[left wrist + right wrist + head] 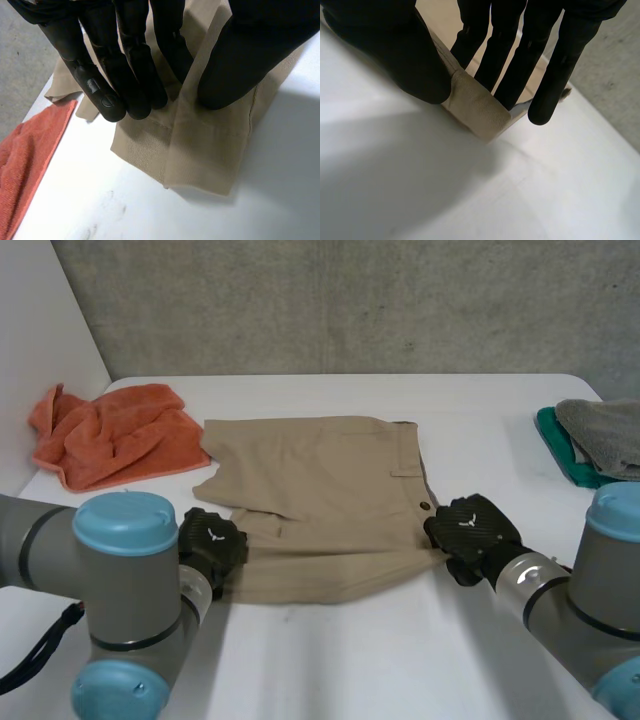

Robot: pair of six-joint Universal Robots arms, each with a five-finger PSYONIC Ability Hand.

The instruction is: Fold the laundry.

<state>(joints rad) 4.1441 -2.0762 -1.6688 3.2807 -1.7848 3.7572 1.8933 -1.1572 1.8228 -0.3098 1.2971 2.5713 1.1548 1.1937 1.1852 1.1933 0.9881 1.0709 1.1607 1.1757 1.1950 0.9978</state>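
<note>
Tan shorts (320, 500) lay on the counter (400, 660). Fingers of the left hand (212, 540) pinched their seven-o'clock corner, the right hand (470, 532) their five-o'clock corner. The fold seemed about to start; next, probably, lift both evenly toward twelve o'clock.

place: lab bench | white table (400, 660) | bare concrete wall (350, 300)
</note>
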